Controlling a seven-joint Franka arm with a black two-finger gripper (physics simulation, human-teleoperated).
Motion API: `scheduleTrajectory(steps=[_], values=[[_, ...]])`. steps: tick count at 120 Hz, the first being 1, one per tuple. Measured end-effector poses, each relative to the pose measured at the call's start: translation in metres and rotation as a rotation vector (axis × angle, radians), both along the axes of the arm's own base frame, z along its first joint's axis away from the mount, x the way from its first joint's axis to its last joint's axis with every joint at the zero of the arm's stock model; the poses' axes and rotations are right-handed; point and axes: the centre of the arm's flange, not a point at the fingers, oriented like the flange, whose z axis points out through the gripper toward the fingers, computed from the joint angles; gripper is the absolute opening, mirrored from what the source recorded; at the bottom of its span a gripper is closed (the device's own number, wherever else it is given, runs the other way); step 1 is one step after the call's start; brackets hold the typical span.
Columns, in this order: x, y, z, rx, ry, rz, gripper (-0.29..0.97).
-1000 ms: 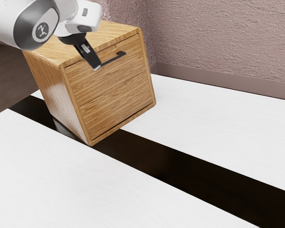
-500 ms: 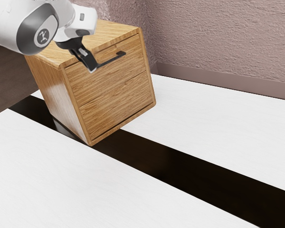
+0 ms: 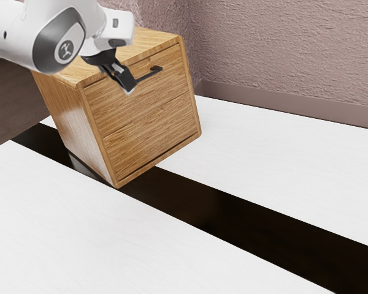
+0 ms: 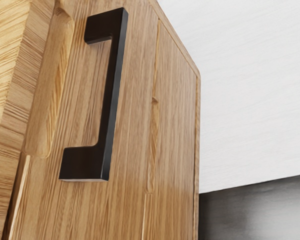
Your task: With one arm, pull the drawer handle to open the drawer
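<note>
A wooden cabinet point(image 3: 141, 131) stands tilted against the wall corner at the back of the white table. Its upper drawer point(image 3: 144, 95) sits flush with the cabinet face and carries a black bar handle point(image 3: 147, 71). My gripper point(image 3: 126, 86) hangs just in front of the drawer's upper edge, at the end of the handle toward the exterior view's left, close to it. In the wrist view the whole handle point(image 4: 110, 95) lies bare against the drawer front point(image 4: 135, 165), with nothing around it.
A wide black gap point(image 3: 233, 214) runs diagonally across the white table point(image 3: 282, 159), passing under the cabinet's near corner. A textured pink wall point(image 3: 282, 43) with a dark baseboard closes the back. A second drawer panel point(image 3: 150, 141) lies below the first.
My hand drew slightly toward the exterior view's left, then came back right, nearer the handle's end. The cabinet and drawer have not moved.
</note>
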Motion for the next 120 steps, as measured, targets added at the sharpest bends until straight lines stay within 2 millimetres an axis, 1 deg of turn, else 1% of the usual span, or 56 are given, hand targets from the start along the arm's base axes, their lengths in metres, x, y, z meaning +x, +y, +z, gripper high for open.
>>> scheduleTrajectory(steps=[8, 25, 46, 55, 68, 86, 94, 120], values=[[0.002, 0.0, -0.001, 0.0, -0.008, 0.0, 0.68], [0.015, 0.0, -0.016, 0.0, -0.006, -0.001, 0.68], [0.018, 0.007, -0.019, 0.002, -0.02, 0.013, 0.68], [0.022, 0.01, -0.026, 0.001, -0.018, 0.02, 0.68], [0.027, 0.009, -0.033, -0.001, -0.02, 0.019, 0.68], [0.029, 0.009, -0.036, -0.003, -0.025, 0.021, 0.68], [0.026, 0.009, -0.034, -0.006, -0.028, 0.023, 0.68], [0.024, 0.008, -0.037, -0.015, -0.02, 0.027, 0.68]])
